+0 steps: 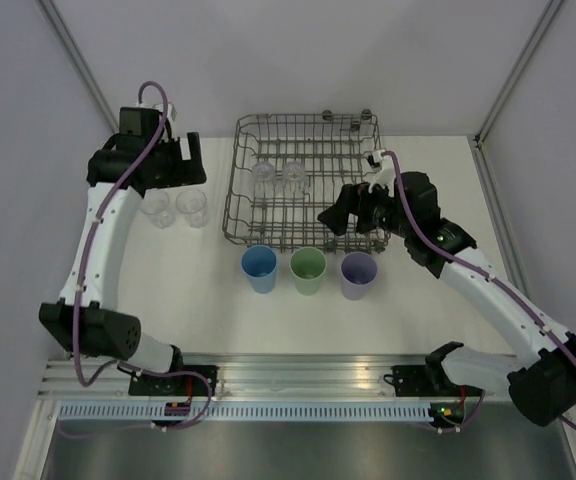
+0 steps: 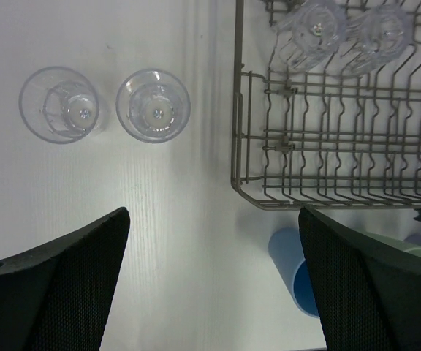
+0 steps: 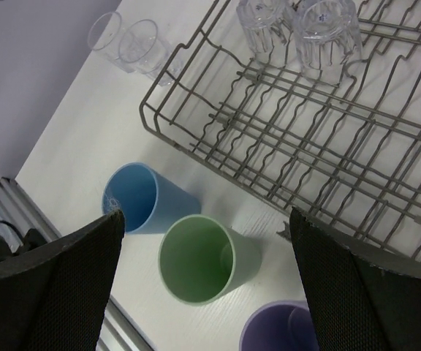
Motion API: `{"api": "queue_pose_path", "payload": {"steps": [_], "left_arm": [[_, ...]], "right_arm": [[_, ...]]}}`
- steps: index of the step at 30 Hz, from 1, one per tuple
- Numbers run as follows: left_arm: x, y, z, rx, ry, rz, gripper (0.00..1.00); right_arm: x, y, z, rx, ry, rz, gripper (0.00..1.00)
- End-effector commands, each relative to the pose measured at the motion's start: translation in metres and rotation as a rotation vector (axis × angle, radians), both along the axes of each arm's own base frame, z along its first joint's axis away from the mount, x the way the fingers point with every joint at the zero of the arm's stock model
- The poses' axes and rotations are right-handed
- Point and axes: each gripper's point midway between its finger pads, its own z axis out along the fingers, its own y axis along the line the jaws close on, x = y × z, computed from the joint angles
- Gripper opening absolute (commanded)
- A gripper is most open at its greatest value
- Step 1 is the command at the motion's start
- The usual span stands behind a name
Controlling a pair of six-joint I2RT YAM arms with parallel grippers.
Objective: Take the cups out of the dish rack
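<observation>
Two clear glasses sit in the dish rack: left one and right one, both mouth-down with bases up, in the far-left part of the rack. They are close side by side; can't tell if they touch.

They are probably light, stiff, smooth-walled and slippery. Can't tell if they are glass or hard plastic, so treat them as breakable. The mouth is hidden underneath, so no rim grip. The best hold looks like a top-down pinch across the outer wall, mid-body, one finger on each side. The gap between the pair is tight, so go in along the line where the fingers don't have to wedge between them. Lift straight up so the rim clears the wires.

The other cups are out on the table. Two clear glasses stand upright left of the rack. The blue cup, green cup and purple cup stand in a row just in front of it.

The left gripper has its fingers spread wide and holds nothing. It hangs over the table between the left-hand glasses and the rack.

The right gripper is also spread and empty, over the rack's near-right corner, above the coloured cups.
</observation>
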Motion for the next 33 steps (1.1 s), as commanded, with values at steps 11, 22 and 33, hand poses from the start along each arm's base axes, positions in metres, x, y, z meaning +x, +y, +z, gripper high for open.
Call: {"api": "queue_pose_path", "payload": {"steps": [11, 22, 33], "left_arm": [[-0.124, -0.010, 0.044, -0.200, -0.433, -0.012, 1.00], [-0.158, 0.028, 0.006, -0.155, -0.566, 0.172, 1.00], [-0.149, 0.013, -0.014, -0.161, -0.496, 0.094, 1.00]], "right_arm": [[0.124, 0.019, -0.023, -0.231, -0.073, -0.249, 0.98], [0.188, 0.062, -0.062, -0.421, -0.054, -0.290, 0.98], [0.236, 0.088, -0.108, -0.552, -0.050, -0.316, 0.98]]}}
